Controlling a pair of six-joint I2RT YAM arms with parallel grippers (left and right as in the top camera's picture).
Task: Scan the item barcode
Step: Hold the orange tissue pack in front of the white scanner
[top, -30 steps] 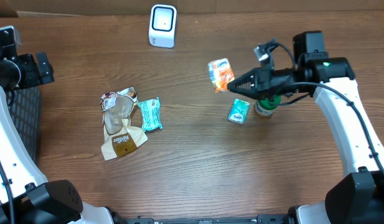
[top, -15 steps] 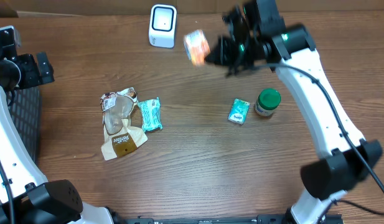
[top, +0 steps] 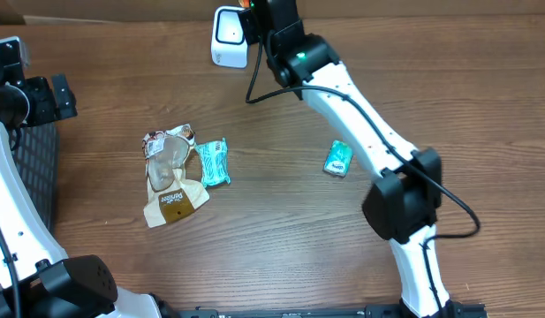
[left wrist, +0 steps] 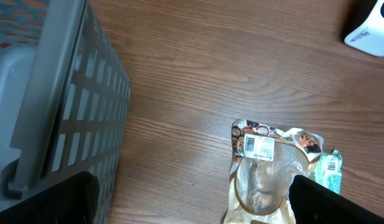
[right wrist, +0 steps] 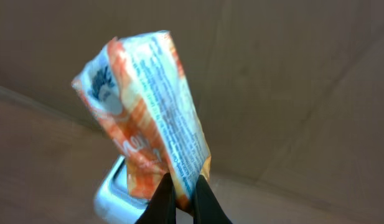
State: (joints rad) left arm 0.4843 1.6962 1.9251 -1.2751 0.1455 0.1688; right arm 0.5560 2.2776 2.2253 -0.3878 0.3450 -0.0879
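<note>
Packet [right wrist: 145, 106] aloft: a small orange-and-white pouch, pinched by its lower seam in the right claw [right wrist: 181, 200], jaws shut tight on the film. We note it upright, close to the white scanner [top: 230, 35] at the far edge of the desk [top: 281, 238]. We judge it light, soft and crinkly, with slick film that may swivel in a seam grip. A hold on the flat seam leaves the printed faces bare for the reader. Left claw [left wrist: 192, 186] hangs wide and empty beside the grey basket [left wrist: 48, 93], left of a brown wrapper [left wrist: 269, 162].
</note>
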